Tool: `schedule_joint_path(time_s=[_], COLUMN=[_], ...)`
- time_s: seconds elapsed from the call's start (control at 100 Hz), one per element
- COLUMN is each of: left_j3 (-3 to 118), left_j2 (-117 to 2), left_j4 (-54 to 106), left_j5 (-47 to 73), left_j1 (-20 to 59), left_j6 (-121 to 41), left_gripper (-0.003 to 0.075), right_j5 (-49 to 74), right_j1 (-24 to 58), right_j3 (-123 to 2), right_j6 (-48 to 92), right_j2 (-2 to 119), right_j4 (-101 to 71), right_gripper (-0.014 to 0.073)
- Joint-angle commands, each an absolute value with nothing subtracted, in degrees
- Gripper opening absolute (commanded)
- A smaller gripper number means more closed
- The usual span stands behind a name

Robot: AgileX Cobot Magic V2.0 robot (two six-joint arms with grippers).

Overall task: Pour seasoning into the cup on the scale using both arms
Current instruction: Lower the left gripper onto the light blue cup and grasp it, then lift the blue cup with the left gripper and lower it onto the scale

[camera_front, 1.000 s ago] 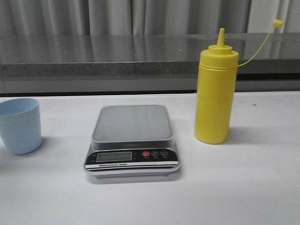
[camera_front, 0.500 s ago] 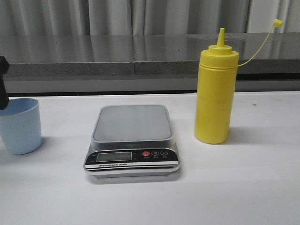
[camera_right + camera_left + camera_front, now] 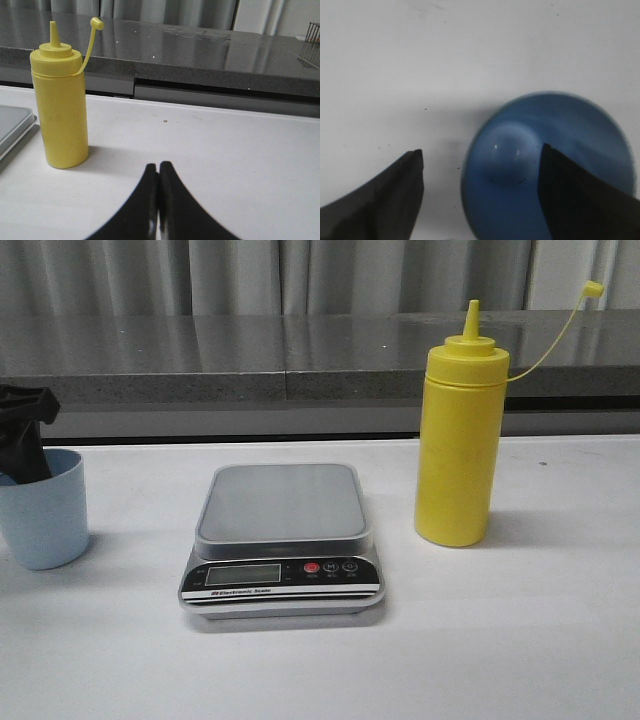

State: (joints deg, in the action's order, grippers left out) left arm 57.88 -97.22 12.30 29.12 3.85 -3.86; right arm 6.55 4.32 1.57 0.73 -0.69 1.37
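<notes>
The pale blue cup (image 3: 45, 512) stands on the white table at the far left, empty. My left gripper (image 3: 481, 152) is open and straddles the cup's wall from above. One finger (image 3: 580, 195) is over the cup's inside (image 3: 520, 170), the other (image 3: 385, 200) is outside it. In the front view a black finger (image 3: 24, 440) dips at the cup's rim. The scale (image 3: 283, 502) sits in the middle with a bare platform. The yellow seasoning bottle (image 3: 458, 450) stands upright to its right, cap hanging open on its tether. My right gripper (image 3: 159, 167) is shut and empty, well above the table beside the bottle (image 3: 60, 110).
A grey counter ledge (image 3: 300, 360) with curtains behind runs along the table's back edge. The scale's corner (image 3: 12, 125) shows in the right wrist view next to the bottle. The right gripper does not show in the front view.
My left gripper has come into the front view from the left and moved down to the cup's rim. The cup, scale and bottle have not moved.
</notes>
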Motion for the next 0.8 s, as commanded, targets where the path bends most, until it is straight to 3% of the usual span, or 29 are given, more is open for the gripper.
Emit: schedule_joint_path(time_s=[0.0, 0.12, 0.27, 0.53, 0.79], left_j3=[59.54, 59.54, 59.54, 60.78, 70.81], left_j2=[-95.92, -96.67, -96.72, -95.18, -93.36], left_j4=[13.02, 13.02, 13.02, 13.02, 13.12], left_j5=[26.64, 26.64, 26.64, 30.58, 41.71], left_j1=[4.55, 4.55, 4.55, 4.76, 7.97], left_j6=[-3.8, -3.8, -3.8, -3.8, -3.92], left_gripper=[0.0359, 0.0217, -0.0021, -0.002, -0.002], right_j5=[2.25, 2.25, 2.25, 2.25, 2.25], right_j1=[4.06, 4.06, 4.06, 4.06, 4.06], right_j3=[0.3, 0.3, 0.3, 0.3, 0.3], right_j6=[0.89, 0.89, 0.89, 0.89, 0.89], right_j2=[-1.72, -1.72, -1.72, -1.72, -1.72], right_j4=[2.01, 2.01, 2.01, 2.01, 2.01], right_gripper=[-0.0067, -0.0067, -0.0067, -0.0067, -0.0067])
